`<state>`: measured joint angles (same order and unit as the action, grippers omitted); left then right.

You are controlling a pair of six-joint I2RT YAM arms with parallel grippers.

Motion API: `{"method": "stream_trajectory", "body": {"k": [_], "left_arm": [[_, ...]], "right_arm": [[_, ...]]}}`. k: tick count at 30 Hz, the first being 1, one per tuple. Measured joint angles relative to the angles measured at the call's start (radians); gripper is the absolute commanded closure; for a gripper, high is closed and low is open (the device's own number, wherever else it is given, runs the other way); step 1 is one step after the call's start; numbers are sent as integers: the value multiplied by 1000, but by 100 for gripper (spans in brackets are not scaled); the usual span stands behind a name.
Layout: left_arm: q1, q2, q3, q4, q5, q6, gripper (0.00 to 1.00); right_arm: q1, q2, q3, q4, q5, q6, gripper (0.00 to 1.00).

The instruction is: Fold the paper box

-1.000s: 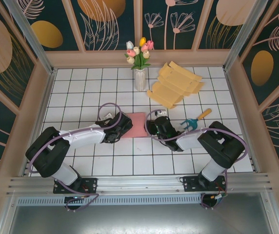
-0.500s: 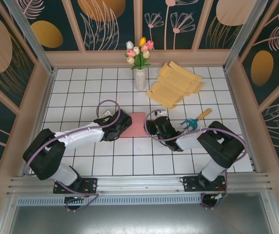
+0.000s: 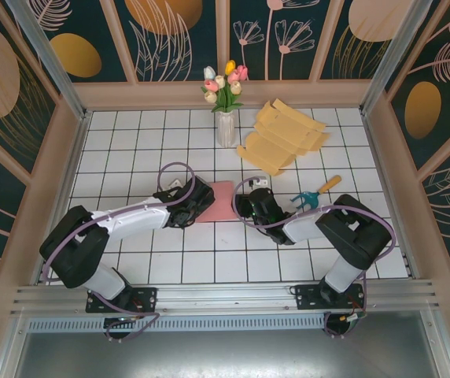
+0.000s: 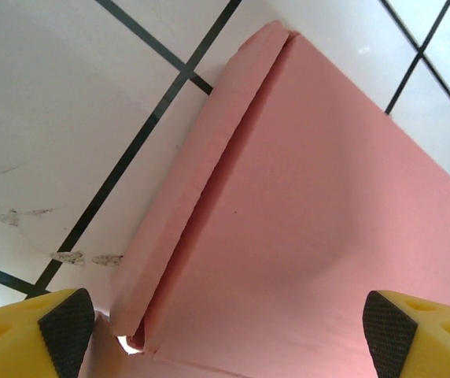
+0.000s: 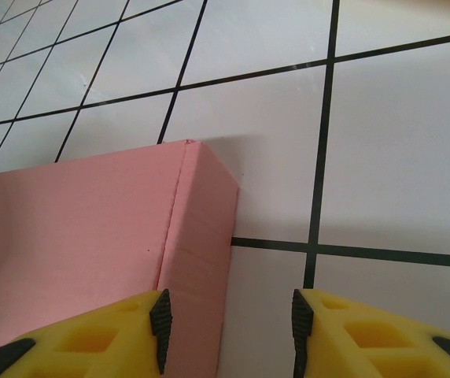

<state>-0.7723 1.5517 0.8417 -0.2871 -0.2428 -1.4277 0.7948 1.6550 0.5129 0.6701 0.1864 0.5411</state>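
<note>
Matt pink paper box (image 4: 304, 236) on glossy white tiled table (image 5: 398, 157)

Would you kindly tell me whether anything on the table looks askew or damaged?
Nothing looks spilled or damaged. The stack of yellow box blanks at the far right lies fanned out and skewed to the tile lines; the vase stands upright and the pink paper box shows no tears.

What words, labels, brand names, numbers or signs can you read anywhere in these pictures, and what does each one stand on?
No text can be read in any of the pictures.
The pink paper box is plain on every face that shows.
The flat yellow cardboard blanks, the white vase of tulips and the small garden fork carry no lettering that can be made out.
The wall panels bear leaf and flower patterns, not writing.
</note>
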Motion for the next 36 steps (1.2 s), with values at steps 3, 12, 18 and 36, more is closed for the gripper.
{"method": "stream_trajectory", "body": {"k": [3,12,18,36], "left_arm": [[0,28,-1,11,8,-3,10],[0,65,2,37,-1,-7,11],[0,65,2,37,-8,-7,12],[6,73,0,52,-31,28,12]], "right_arm": [[0,2,0,4,0,0,53],[0,3,0,5,0,0,53],[0,3,0,5,0,0,54],[60,-61,8,-121,55,-13,52]]}}
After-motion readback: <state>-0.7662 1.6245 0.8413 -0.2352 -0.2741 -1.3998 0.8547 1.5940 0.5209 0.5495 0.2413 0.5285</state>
